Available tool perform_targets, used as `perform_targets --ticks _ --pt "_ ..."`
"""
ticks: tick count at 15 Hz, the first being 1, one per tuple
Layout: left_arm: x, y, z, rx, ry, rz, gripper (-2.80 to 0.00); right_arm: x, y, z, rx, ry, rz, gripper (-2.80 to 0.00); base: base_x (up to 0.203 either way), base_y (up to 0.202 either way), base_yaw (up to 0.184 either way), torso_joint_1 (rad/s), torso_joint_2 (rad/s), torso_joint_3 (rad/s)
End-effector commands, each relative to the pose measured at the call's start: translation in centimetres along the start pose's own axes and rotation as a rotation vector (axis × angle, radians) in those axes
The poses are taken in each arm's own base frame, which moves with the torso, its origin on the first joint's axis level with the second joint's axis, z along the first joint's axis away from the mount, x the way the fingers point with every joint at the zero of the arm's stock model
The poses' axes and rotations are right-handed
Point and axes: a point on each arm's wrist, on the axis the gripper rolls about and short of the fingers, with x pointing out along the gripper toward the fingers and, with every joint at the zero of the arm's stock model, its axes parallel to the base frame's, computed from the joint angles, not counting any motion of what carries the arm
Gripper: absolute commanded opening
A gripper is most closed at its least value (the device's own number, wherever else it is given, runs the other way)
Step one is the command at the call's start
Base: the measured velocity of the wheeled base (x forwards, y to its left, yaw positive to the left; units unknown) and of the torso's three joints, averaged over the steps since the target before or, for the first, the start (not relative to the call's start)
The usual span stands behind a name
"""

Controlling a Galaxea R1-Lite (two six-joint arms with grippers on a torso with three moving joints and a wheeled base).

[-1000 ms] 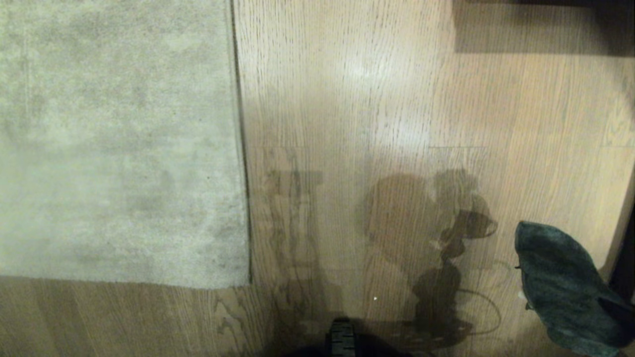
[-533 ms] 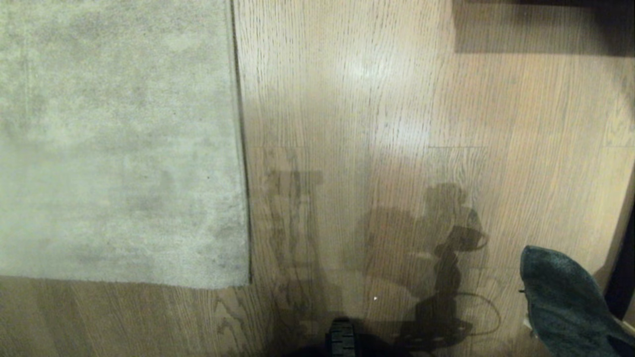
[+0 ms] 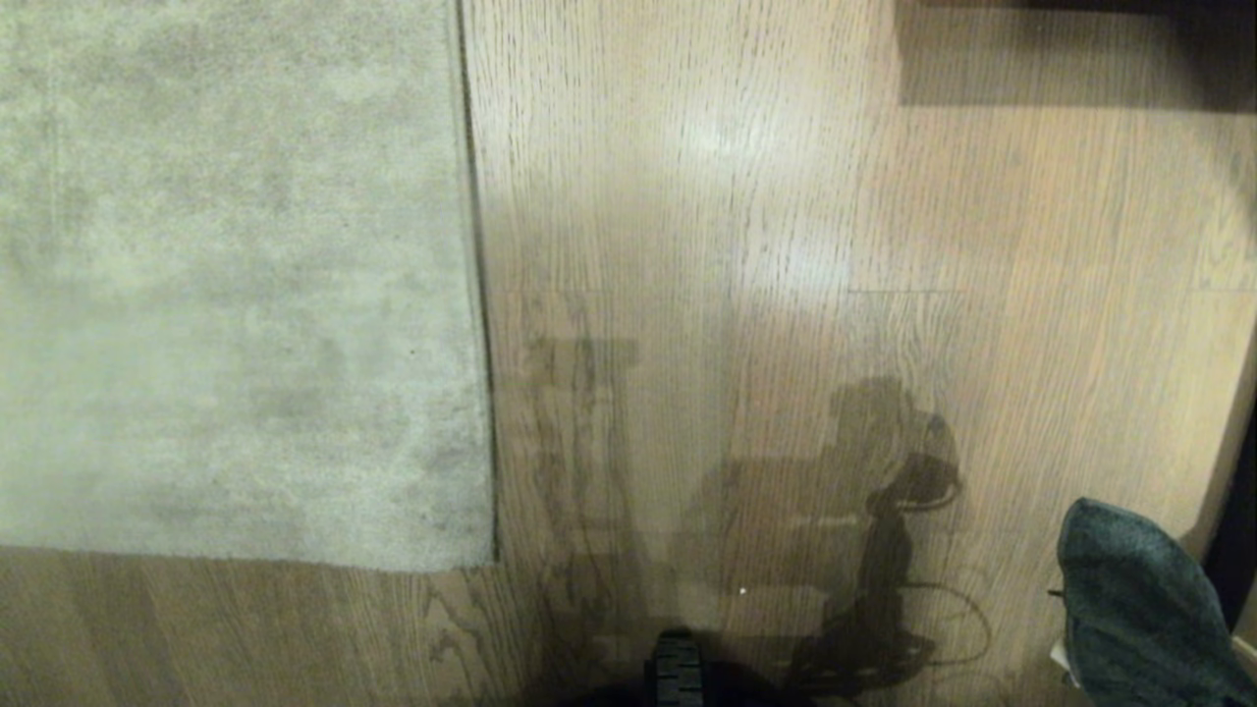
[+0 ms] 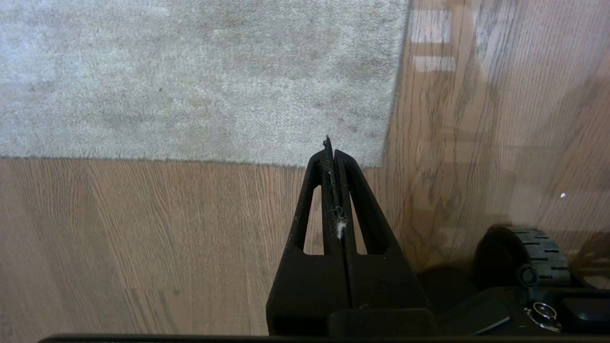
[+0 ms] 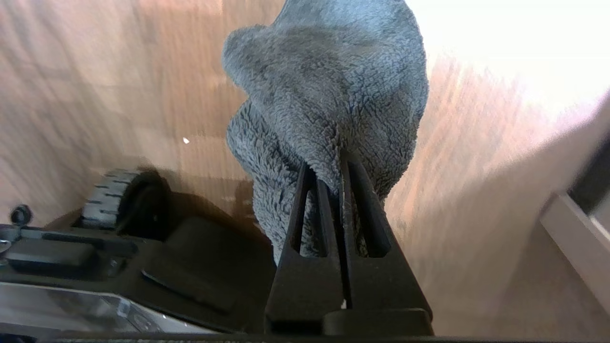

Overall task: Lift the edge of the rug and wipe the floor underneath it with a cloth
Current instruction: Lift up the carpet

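The pale grey-beige rug [image 3: 236,285] lies flat on the wooden floor [image 3: 746,196]; its rug edge [image 3: 479,295] runs down to a square corner [image 3: 486,560]. In the left wrist view the rug [image 4: 200,76] and its corner [image 4: 386,159] lie just beyond my left gripper [image 4: 331,152], which is shut with only a tuft of lint between its fingers. My right gripper [image 5: 329,174] is shut on the fuzzy grey-teal cloth [image 5: 329,95], held above the floor. The cloth [image 3: 1139,609] shows at the head view's lower right corner; neither gripper shows there.
A black wheel of my base [image 3: 678,673] sits at the bottom middle, and also shows as the wheel [image 4: 538,250] and the wheel [image 5: 107,202]. A dark object [image 3: 1070,49] lies at the far right. A dark vertical edge [image 3: 1239,530] and pale trim [image 5: 572,238] stand to the right.
The cloth has slid down and right toward the head view's lower right corner, and the arm's shadow on the floor shifted with it. The rug has not moved.
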Motion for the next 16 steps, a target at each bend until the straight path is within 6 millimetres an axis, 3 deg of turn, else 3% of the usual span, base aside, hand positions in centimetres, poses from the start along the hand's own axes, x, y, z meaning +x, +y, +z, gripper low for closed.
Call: perform_targets --ticks 1,12,16 --pt "0.0 0.0 0.0 -0.001 0.0 0.0 -2.8 -0.5 0.1 -0.1 -0.011 -0.023 -0.033 -2.8 0.0 0.0 0.0 0.0 0.0 0.0" --pt "0.0 0.0 0.0 -0.001 0.0 0.0 -2.8 -0.6 -0.4 -1.4 0.001 0.104 -0.273 -2.8 0.0 0.0 0.0 0.0 0.0 0.0" --pt "0.0 0.0 0.0 -0.001 0.0 0.0 -2.8 -0.5 -0.4 -1.6 0.005 0.112 -0.279 -2.8 0.0 0.0 0.0 0.0 0.0 0.0"
